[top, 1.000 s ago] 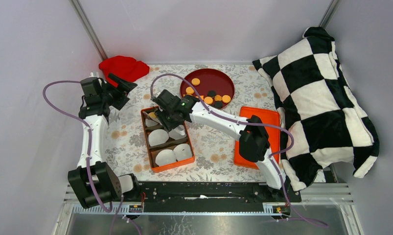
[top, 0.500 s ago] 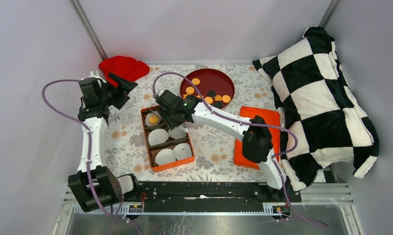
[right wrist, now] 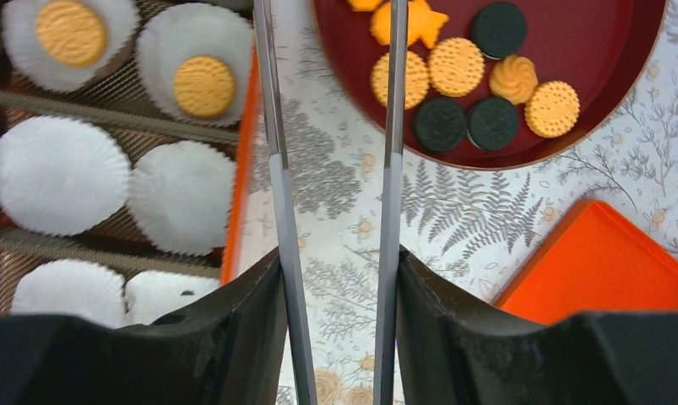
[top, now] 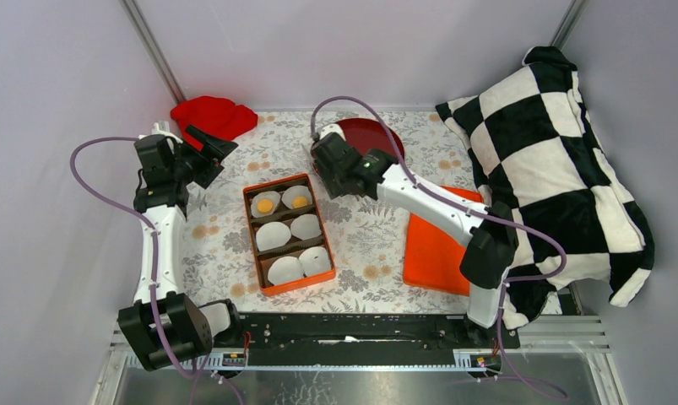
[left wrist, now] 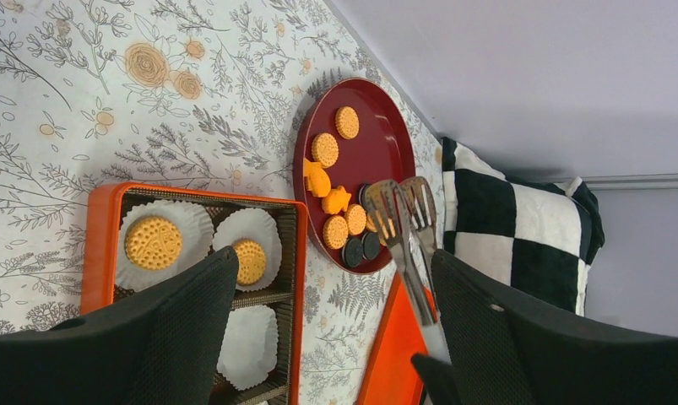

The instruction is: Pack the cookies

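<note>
At the bottom of the right wrist view, the right gripper presses its two black fingers against the outer sides of a pair of metal tongs. One finger bears on each arm, so the tool is pinched and squeezed partway. The tong arms run up the frame side by side with a clear gap between them and nothing in it, and their tips pass out of the top edge. In the left wrist view the forked tips show slightly apart, right of centre, over the lower part of the dark red plate. They are above the clustered cookies and carry nothing; whether they touch one cannot be told.

The left gripper sits at the left of the overhead view. Its jaws are spread wide, holding and touching nothing.

On the floral tablecloth, nearest the arm bases, an orange box lies left of centre with six white paper cups in three rows. The four nearer cups are empty. The two in the farthest row each hold one round orange cookie. A flat orange tray lies to the right of the box. Beyond the box, the plate holds the other cookies: orange rounds, a star, a swirl and three black ones.

Farther back, a red cloth lies at the upper left, and a black-and-white checked pillow fills the right side.
</note>
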Controlling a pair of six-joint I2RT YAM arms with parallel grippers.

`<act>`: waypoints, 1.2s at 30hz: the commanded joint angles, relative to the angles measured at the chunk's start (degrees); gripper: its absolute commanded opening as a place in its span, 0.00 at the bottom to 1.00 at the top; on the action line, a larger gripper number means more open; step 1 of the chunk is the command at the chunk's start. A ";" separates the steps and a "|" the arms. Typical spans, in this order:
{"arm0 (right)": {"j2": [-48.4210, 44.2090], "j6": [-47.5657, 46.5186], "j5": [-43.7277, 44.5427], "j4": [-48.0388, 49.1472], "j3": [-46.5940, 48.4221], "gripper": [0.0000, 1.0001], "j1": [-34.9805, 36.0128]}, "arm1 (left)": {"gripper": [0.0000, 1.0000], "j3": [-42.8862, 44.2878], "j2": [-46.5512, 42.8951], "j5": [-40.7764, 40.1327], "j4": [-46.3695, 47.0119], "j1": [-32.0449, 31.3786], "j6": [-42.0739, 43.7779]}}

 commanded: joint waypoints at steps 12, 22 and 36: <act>14.28 -0.08 -9.67 4.51 9.74 0.50 -11.07 | 0.88 -0.81 1.05 0.85 3.21 0.37 1.19; 20.29 2.27 -9.89 1.35 13.25 0.50 -11.58 | 0.88 -1.77 2.44 1.24 4.48 0.44 1.25; 21.06 2.44 -5.57 -2.27 14.49 0.50 -11.68 | 0.88 -2.67 2.37 2.56 5.40 0.41 0.78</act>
